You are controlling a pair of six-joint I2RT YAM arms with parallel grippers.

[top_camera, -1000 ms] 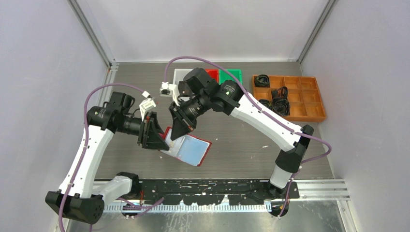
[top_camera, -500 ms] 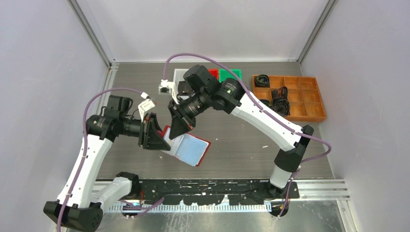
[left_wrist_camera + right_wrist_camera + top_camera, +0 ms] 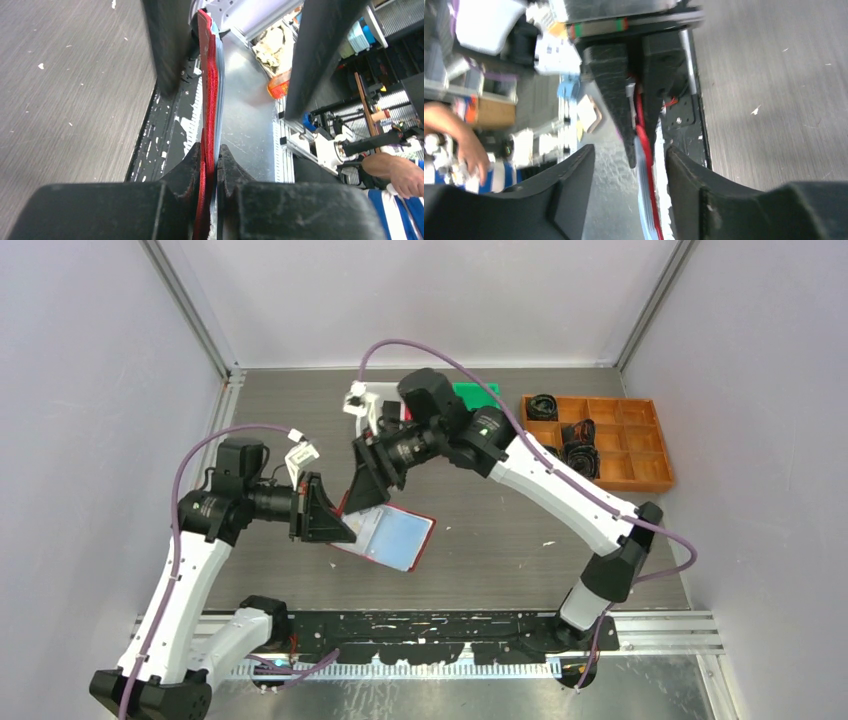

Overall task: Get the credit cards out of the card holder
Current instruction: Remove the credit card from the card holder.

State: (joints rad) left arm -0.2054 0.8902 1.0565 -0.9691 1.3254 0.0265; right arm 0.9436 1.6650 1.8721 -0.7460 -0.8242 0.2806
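The card holder (image 3: 397, 537) is a red bifold lying open with its pale blue-grey inner page up, held off the table at its left edge. My left gripper (image 3: 344, 534) is shut on that edge; in the left wrist view the red cover and blue page (image 3: 210, 85) run edge-on out from the closed jaws (image 3: 210, 162). My right gripper (image 3: 358, 502) hangs open over the holder's far-left corner, its fingers (image 3: 574, 192) standing either side of the holder's edge (image 3: 647, 200) without touching it. No credit cards can be told apart; they are hidden in the pockets.
An orange compartment tray (image 3: 640, 468) with black items stands at the back right. A green bin (image 3: 480, 392) and a white tray (image 3: 371, 398) sit behind the right arm. A black rail (image 3: 430, 625) runs along the near table edge.
My right gripper has opened and drawn back from the holder's edge. My left gripper has closed onto the holder's left edge. The holder now lies flatter.
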